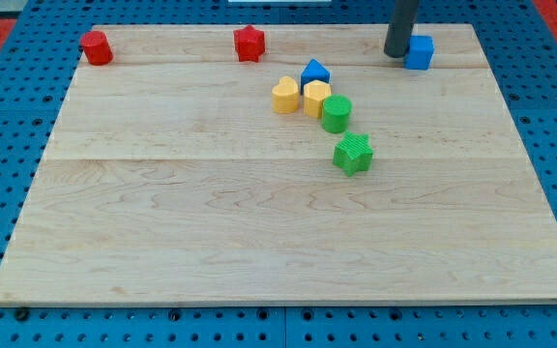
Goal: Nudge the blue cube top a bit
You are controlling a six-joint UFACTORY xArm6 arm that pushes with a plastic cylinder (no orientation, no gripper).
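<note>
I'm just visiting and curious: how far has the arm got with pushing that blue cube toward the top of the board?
Done: my tip has reached the blue cube, sitting right at its left side near the board's top edge. In hand: lining up, since the tip is beside the cube, not below it. Left: the upward nudge itself; whether any has happened can't be told from this one picture.

The rod (400, 29) runs off the view's top and perhaps hides the blue cube's (421, 52) left edge.

No legible text or markings, seemingly.
</note>
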